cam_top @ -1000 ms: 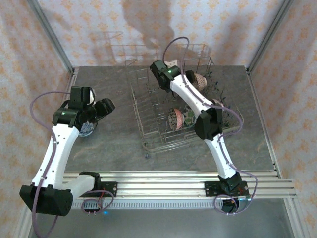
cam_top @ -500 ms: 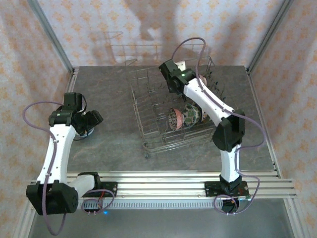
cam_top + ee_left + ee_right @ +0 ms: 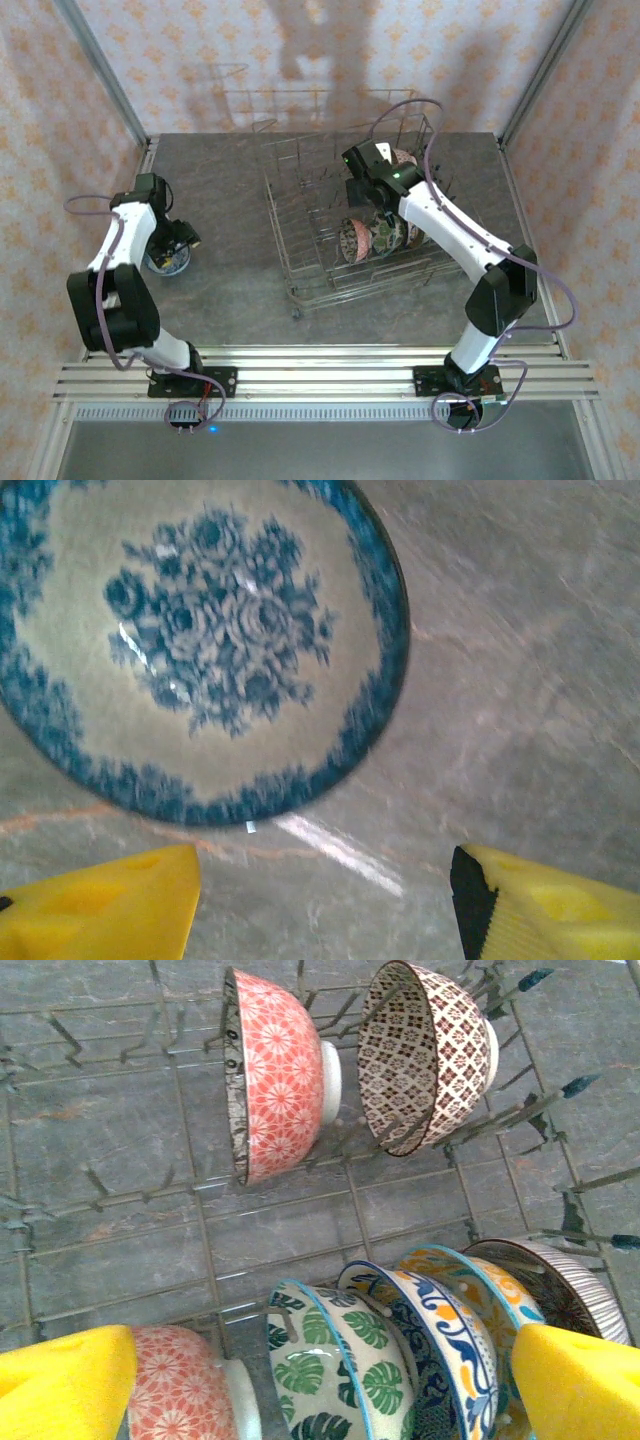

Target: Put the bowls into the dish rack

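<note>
One bowl isn't racked yet: the blue-flowered bowl (image 3: 200,650), sitting right way up on the grey worktop (image 3: 230,270) at the left of the overhead view, well apart from the dish rack (image 3: 300,230). The left claw (image 3: 325,885) hangs right above it, its yellow fingers (image 3: 100,910) spread wide with nothing between them. Through that wrist camera the bowl takes up the upper left of the frame while the fingers sit along the bottom edge, so the bowl lies ahead of the gap and off to its left. Its near rim is just short of the left finger. To my eye that offset has to be closed before any pinch on the rim.

The right claw (image 3: 320,1380) is also wide and empty, over the standing bowls (image 3: 280,1070) in the rack. The left arm is plainly the nearer one.
</note>
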Robot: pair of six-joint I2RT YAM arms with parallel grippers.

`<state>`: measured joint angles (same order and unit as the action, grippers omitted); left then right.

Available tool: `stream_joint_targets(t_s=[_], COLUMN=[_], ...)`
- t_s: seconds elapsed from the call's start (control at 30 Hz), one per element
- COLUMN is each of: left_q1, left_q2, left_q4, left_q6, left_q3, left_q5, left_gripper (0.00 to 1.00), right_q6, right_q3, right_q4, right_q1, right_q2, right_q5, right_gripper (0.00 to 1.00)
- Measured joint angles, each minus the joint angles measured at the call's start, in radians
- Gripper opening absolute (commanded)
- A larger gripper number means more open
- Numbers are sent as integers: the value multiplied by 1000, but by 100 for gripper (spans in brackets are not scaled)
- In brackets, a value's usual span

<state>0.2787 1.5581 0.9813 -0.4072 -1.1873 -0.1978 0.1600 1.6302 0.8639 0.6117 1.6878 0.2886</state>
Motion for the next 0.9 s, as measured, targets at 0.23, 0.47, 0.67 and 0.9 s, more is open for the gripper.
stream_joint_targets(t_s=[0.23, 0.47, 0.67, 0.9], left_q1=[10, 10, 10, 10], left_q2=[153, 241, 267, 291], left_q4=[-18, -32, -34, -39], left_q6=[40, 46, 51, 60], left_q3=[-104, -145, -146, -146], left_q5=[20, 23, 23, 22], left_gripper=[69, 65, 53, 38], right_q6=[0, 0, 0, 1], right_q3=[-21, -20, -19, 26], right_q4=[-37, -39, -38, -34], right_q1=[-9, -13, -13, -13], right_q2=[-28, -11, 10, 28], right_q5=[-59, -97, -117, -122], right_gripper=[91, 88, 87, 86])
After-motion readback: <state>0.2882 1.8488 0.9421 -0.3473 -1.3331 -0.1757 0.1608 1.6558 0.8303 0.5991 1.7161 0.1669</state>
